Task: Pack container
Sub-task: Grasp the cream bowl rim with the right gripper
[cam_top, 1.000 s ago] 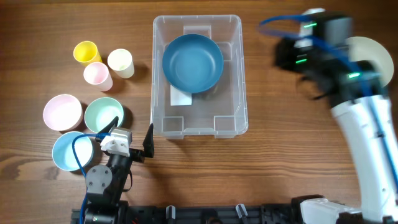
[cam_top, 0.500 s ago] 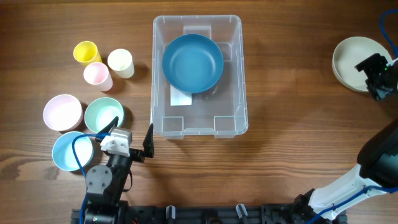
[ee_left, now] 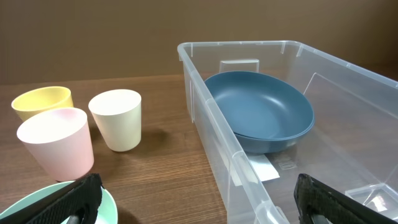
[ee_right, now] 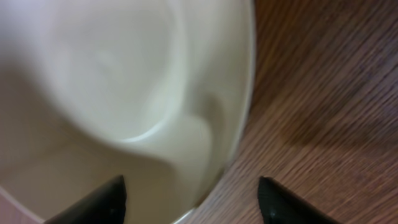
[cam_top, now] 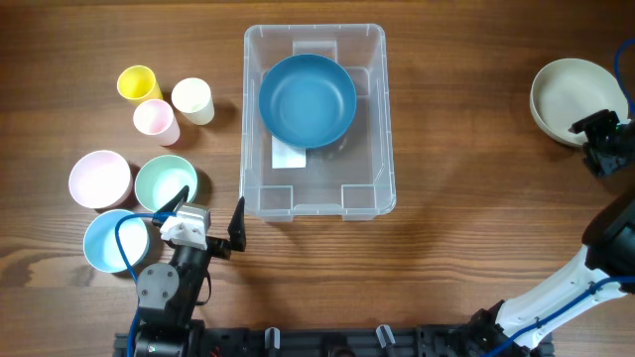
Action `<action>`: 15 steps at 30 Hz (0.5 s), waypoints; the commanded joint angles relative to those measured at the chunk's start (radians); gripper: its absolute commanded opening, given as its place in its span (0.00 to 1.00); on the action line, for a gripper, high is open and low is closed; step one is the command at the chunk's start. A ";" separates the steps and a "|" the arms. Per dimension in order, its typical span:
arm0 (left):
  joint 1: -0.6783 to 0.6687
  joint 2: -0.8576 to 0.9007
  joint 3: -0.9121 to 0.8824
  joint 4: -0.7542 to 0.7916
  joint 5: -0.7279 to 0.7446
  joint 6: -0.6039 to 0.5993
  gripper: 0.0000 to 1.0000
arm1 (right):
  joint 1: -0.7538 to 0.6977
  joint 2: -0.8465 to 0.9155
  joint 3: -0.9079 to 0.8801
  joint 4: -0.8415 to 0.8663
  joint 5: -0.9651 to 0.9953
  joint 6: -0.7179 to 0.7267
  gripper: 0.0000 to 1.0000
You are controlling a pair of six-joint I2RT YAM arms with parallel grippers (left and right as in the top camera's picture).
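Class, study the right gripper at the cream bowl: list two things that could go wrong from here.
1. The right gripper straddles the rim of the cream bowl; pinched there, the bowl may tilt or slip when lifted.
2. The blue bowl already sits in the container; the cream bowl might land crooked on it.

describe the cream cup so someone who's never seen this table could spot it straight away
Find the large clear container with a blue bowl inside it. To the left of it stands a cluster of three small cups. The cream cup is the one nearest the container, and it is pale off-white, unlike the yellow cup and the pink cup beside it.
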 commanded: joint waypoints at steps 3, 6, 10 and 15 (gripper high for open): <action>-0.005 -0.002 -0.008 0.000 0.012 -0.006 1.00 | -0.001 0.054 0.000 0.007 0.016 0.007 0.22; -0.005 -0.002 -0.008 0.000 0.012 -0.006 1.00 | -0.001 0.057 0.000 -0.009 0.015 0.007 0.09; -0.005 -0.002 -0.008 0.000 0.012 -0.005 1.00 | -0.001 0.047 0.000 -0.089 0.014 0.008 0.04; -0.005 -0.002 -0.008 0.000 0.012 -0.005 1.00 | 0.032 -0.106 0.000 -0.155 -0.184 -0.003 0.04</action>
